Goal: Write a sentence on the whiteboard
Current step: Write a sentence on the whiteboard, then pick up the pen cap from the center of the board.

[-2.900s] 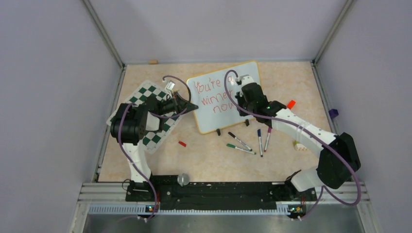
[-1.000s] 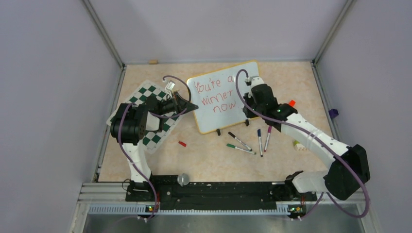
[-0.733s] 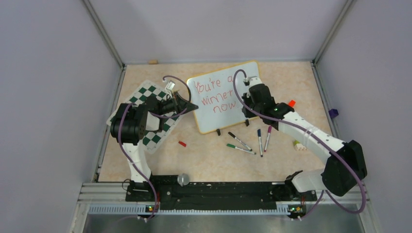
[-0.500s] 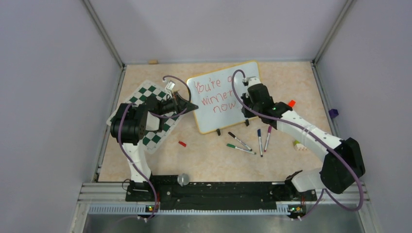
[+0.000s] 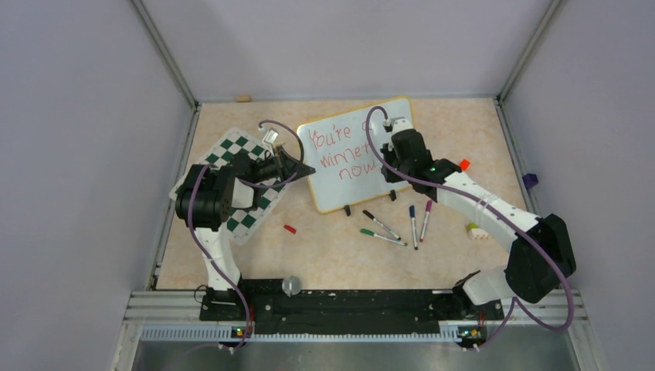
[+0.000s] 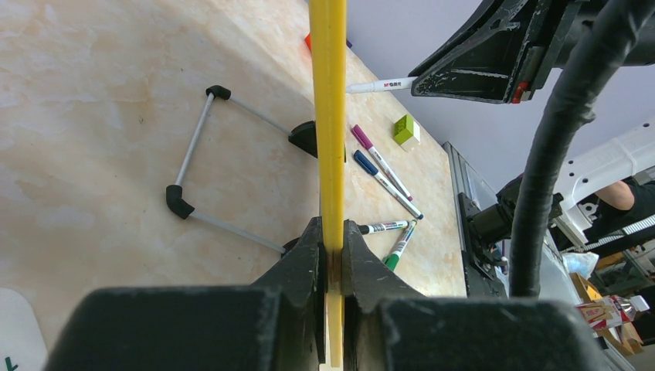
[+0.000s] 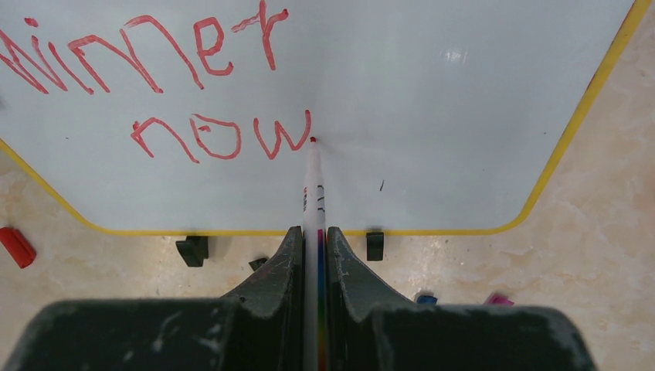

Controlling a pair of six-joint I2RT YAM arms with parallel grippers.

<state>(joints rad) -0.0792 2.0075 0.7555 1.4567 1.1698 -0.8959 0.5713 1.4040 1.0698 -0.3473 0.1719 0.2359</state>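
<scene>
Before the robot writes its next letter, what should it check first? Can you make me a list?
1. Left tool shut on the edge of the whiteboard: ok.
2. Right tool shut on the marker: ok.
3. Marker tip at the end of the red writing: ok.
4. Tip really touching the whiteboard: cannot tell.
5. Blank room to the right of the red writing: ok.

arms (image 5: 483, 207): white links, black joints | cables (image 5: 278, 122): purple | fingers (image 7: 274, 270): black, scuffed
</scene>
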